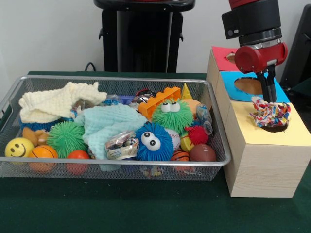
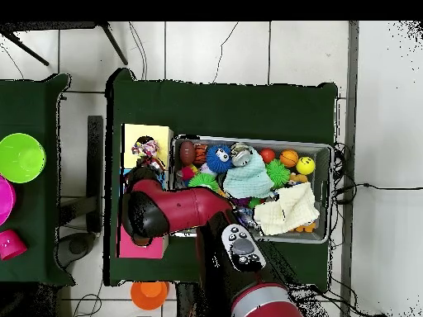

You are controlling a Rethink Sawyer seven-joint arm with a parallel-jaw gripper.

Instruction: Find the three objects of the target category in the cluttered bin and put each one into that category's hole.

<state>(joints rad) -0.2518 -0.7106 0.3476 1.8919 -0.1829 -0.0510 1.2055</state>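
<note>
A ruffled cloth bundle point(image 1: 270, 113) with red, blue, yellow and white print hangs right over the yellow-ringed hole point(image 1: 278, 128) in the pale wooden box point(image 1: 262, 167). My gripper point(image 1: 267, 97) reaches down at a slant onto the bundle's top and is shut on it. In the overhead view the bundle point(image 2: 148, 149) shows on the yellow card point(image 2: 157, 134), and my arm hides the gripper. The wire mesh bin point(image 1: 116, 78) stands left of the box, full of toys. I cannot pick out any other printed bundle in it.
The bin point(image 2: 330, 150) holds a cream cloth point(image 1: 53, 103), a mint cloth point(image 1: 109, 124), green point(image 1: 171, 115) and blue point(image 1: 152, 141) furry toys and several balls. A blue-ringed hole point(image 1: 248, 85) and a red-ringed hole point(image 1: 229, 57) lie behind the yellow one.
</note>
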